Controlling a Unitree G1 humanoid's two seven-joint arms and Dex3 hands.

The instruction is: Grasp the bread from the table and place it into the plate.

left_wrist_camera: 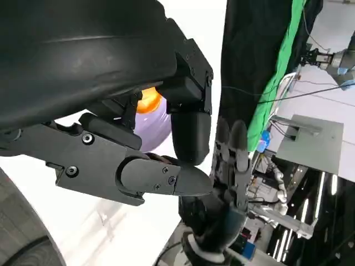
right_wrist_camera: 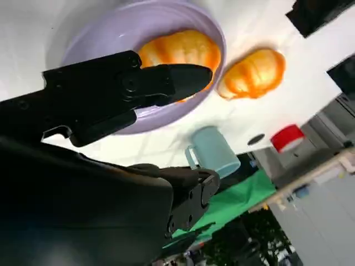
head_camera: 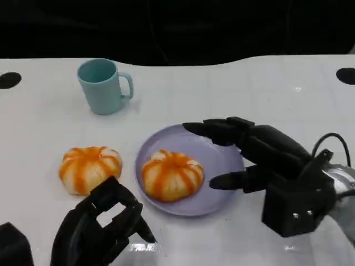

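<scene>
Head view showed one bread (head_camera: 172,174) lying inside the plate (head_camera: 222,160), toward its left half, with no robot hand touching it. A second bread (head_camera: 90,168) sat on the bench (head_camera: 44,111) just beside the plate's left rim, outside it. The right robot hand (head_camera: 244,158) hovered over the plate's right side with its fingers spread apart and nothing held, one finger pointing toward the plated bread but short of it. The left robot hand (head_camera: 105,224) was low at the near edge, close to the second bread, fingers curled inward and holding nothing. Judged from this layout, the placement of one bread appeared done, with the right robot hand free of it; if the task covered the second bread as well, that one remained to be grasped and moved. Right wrist view confirmed both pieces: one on the plate (right_wrist_camera: 111,33), one off it (right_wrist_camera: 252,72). A pale blue mug (head_camera: 102,86) stood well apart at the far side of the bench. The bench surface was white and glossy, with faint grid lines and dark round marks near its far corners. Beyond it lay a dark backdrop; the wrist views showed green cloth and workshop clutter.
</scene>
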